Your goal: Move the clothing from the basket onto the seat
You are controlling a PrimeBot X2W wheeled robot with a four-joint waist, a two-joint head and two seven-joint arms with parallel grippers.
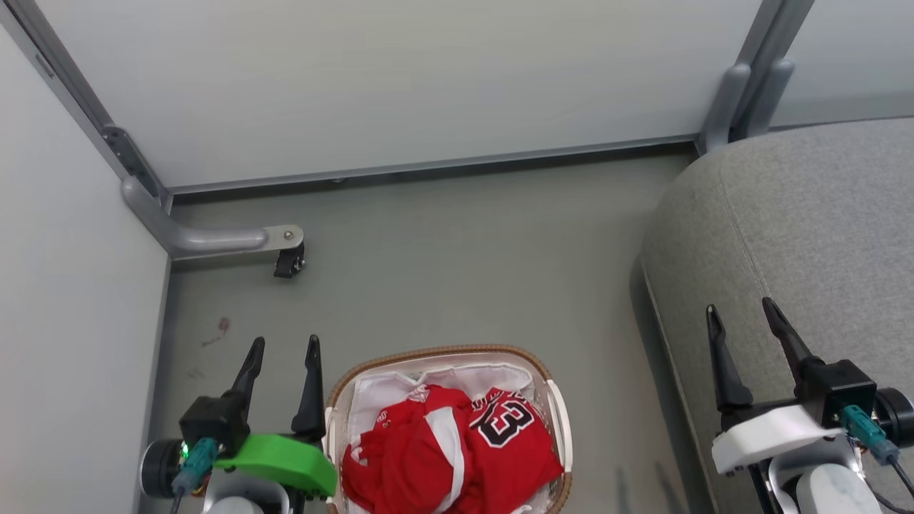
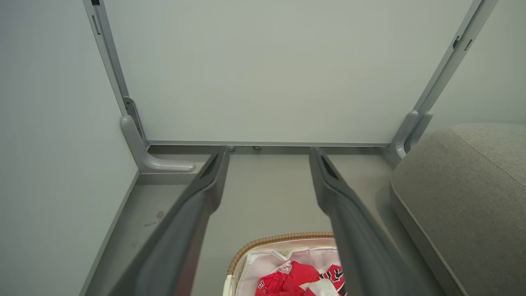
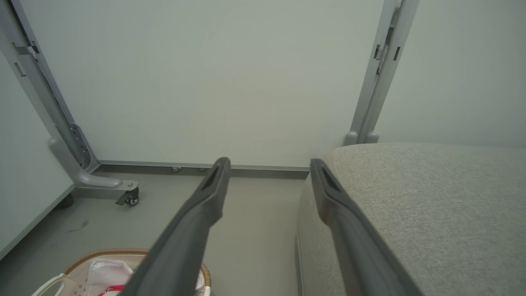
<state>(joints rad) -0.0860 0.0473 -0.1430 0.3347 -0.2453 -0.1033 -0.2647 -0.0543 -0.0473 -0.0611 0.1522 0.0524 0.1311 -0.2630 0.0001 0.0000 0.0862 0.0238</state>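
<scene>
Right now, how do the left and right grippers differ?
The left gripper carries a green housing; the right gripper carries a white housing. The left hangs beside the basket over the floor; the right hangs over the seat edge. Both are open and empty.

At six o'clock, on the grey-green floor (image 1: 464, 257), stands the small oval white plastic basket (image 1: 443, 351) with a brown woven rim. Inside it, on a white liner sheet (image 1: 443, 380), lie a red garment with a broad white stripe (image 1: 400, 464) and, touching it at its three o'clock, a red jersey with a black number.

The large grey fabric seat cushion (image 1: 807, 228) lies from three to five o'clock, apart from the basket.

The left gripper (image 1: 285, 341), at the basket's nine o'clock, has its fingers spread and empty. The right gripper (image 1: 739, 305), at four o'clock over the seat's edge, is likewise spread and empty.
</scene>
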